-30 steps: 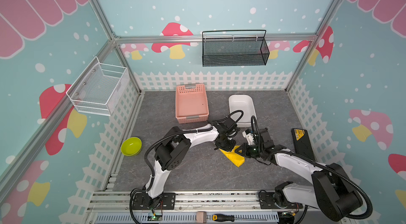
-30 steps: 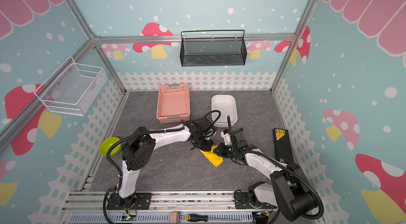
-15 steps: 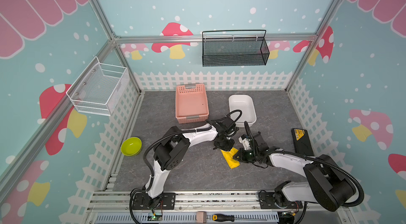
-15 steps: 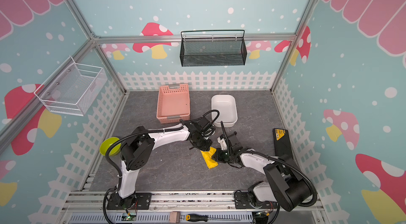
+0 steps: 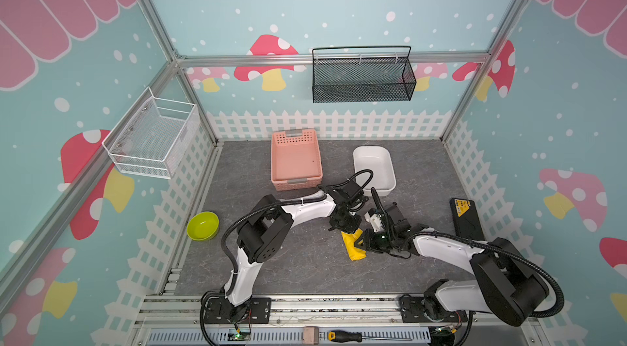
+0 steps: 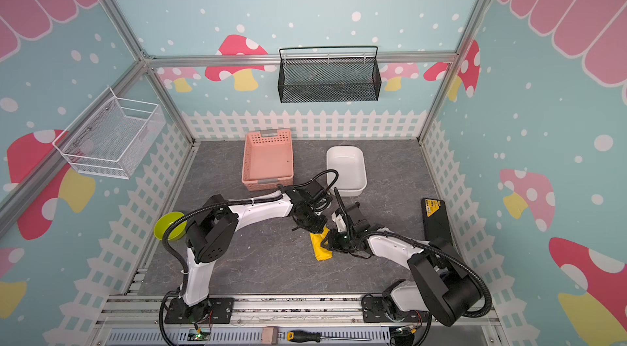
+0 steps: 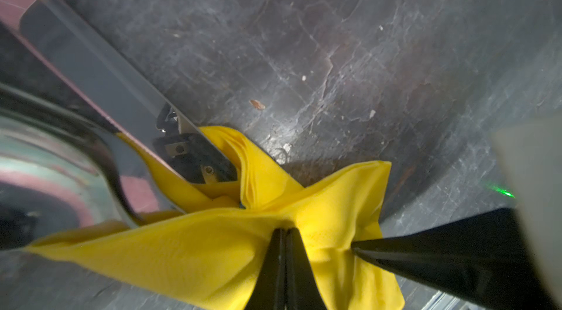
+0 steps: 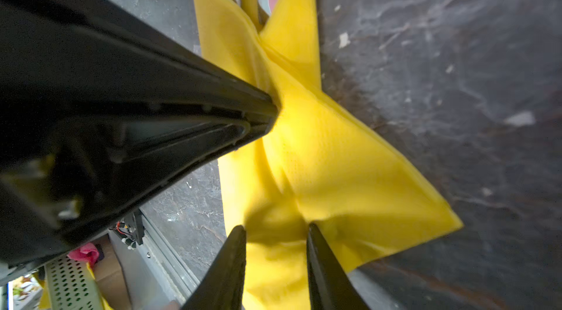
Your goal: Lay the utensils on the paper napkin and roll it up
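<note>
Lying near-to-far, the napkin has the left gripper pinching its far end. Right gripper, jaws spread, straddles its middle from the right.

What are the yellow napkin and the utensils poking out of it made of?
Napkin: thin paper, matte, faintly textured; it creases and bunches softly. Utensils: polished metal, likely stainless steel; the surfaces are mirror-bright, reflecting pink and teal.

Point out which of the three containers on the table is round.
The lime-green bowl, alone on the left side. The pink basket and the white tub at the back are both rectangular.
</note>
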